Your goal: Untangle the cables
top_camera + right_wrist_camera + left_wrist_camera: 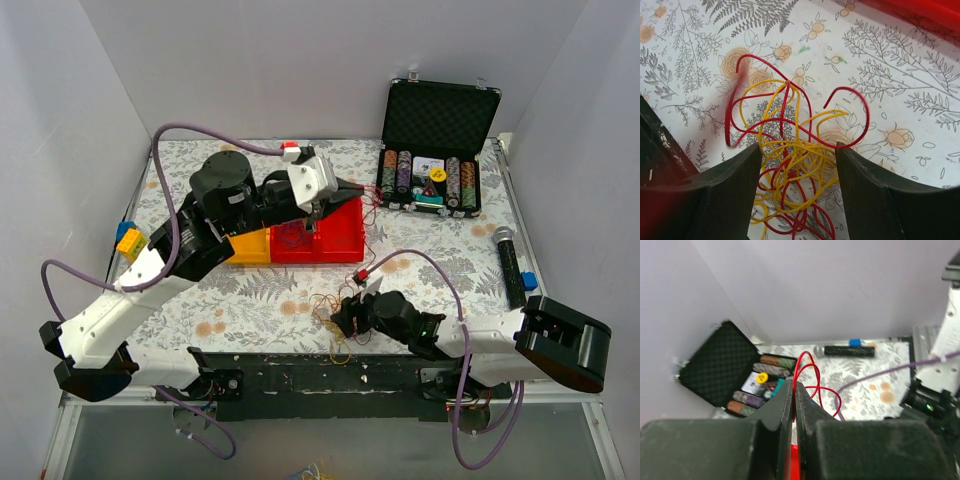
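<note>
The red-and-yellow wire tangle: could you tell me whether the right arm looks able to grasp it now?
Probably yes: the open right gripper straddles the wire tangle on the table, with nothing else between its jaws.

No lettering, number or brand can be read in any of the three views. In the upper right of the overhead frame, a pale card (pixel 430 167) lies in the open black case (pixel 440 112). It carries some print, too small to make out. The same card appears at lower left of the left wrist view, blurred beyond reading.
</note>
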Action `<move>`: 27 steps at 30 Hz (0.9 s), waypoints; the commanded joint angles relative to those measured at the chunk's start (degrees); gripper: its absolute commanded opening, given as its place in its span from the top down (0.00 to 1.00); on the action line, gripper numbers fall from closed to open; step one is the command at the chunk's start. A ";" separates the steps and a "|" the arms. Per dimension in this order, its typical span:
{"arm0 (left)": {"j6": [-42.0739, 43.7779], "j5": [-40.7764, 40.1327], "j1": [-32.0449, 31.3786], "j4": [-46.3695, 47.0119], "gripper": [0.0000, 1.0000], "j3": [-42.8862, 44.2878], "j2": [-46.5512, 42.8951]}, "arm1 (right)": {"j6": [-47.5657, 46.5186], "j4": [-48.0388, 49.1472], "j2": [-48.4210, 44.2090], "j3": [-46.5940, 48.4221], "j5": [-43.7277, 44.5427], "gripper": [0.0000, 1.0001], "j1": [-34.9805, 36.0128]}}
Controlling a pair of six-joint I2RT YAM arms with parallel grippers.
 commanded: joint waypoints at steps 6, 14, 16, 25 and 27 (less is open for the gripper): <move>0.09 -19.76 -0.23 21.46 1.00 -5.63 -2.32 | 6.11 0.67 -6.39 -5.90 2.24 0.31 0.62; 6.16 -31.13 -0.15 38.18 1.00 -2.06 2.16 | 9.63 -3.29 -13.87 -11.36 5.50 0.24 1.76; 6.50 -31.21 -0.15 41.24 1.00 -1.25 3.05 | 9.98 -3.82 -14.66 -11.89 5.50 0.24 1.85; 13.01 -30.16 -0.15 52.42 1.00 9.02 8.93 | 12.53 -5.66 -16.59 -13.65 5.41 0.23 2.03; 14.24 -28.93 -0.15 53.64 1.00 11.66 10.25 | 12.79 -6.19 -17.30 -15.82 5.50 0.23 2.03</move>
